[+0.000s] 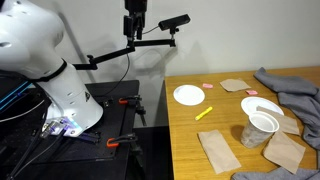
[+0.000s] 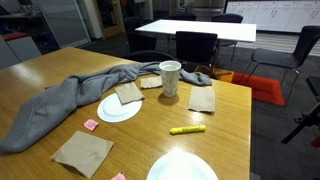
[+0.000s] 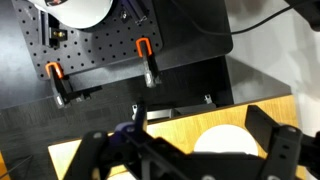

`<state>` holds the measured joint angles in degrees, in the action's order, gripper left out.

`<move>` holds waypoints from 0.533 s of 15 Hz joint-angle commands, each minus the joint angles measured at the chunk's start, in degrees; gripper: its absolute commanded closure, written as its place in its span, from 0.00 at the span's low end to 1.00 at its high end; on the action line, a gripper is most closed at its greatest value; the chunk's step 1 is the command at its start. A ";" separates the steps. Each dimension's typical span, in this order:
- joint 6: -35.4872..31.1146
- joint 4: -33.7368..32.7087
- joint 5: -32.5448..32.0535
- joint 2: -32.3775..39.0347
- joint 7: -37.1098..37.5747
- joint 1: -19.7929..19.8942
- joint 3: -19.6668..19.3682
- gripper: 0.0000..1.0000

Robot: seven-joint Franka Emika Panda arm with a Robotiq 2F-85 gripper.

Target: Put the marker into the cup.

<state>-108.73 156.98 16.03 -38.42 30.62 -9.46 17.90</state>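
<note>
The yellow marker (image 1: 204,113) lies flat on the wooden table (image 1: 190,135) between two white plates; it also shows in an exterior view (image 2: 187,129). The whitish translucent cup (image 1: 260,126) stands upright by the grey cloth, and shows again in an exterior view (image 2: 170,78). My gripper (image 1: 135,22) hangs high above the table's edge, far from both. In the wrist view the gripper (image 3: 180,138) is open and empty, with a white plate (image 3: 235,142) showing between its fingers. The marker and cup are out of the wrist view.
A grey cloth (image 2: 60,105) lies across the table. White plates (image 1: 188,95) (image 2: 118,108) and several brown napkins (image 1: 218,150) (image 2: 83,152) are spread around. Small pink bits (image 2: 91,124) lie near them. The black robot base plate with clamps (image 3: 148,62) adjoins the table.
</note>
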 commanded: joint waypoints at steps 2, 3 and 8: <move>-6.39 -1.52 -6.85 4.23 -3.84 3.37 -1.15 0.00; -7.95 -1.62 -8.28 5.43 -5.52 3.95 -1.96 0.00; -14.84 -3.01 -14.43 14.52 -18.72 5.64 -8.01 0.00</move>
<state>-119.91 156.52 4.49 -30.94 18.67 -4.80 12.83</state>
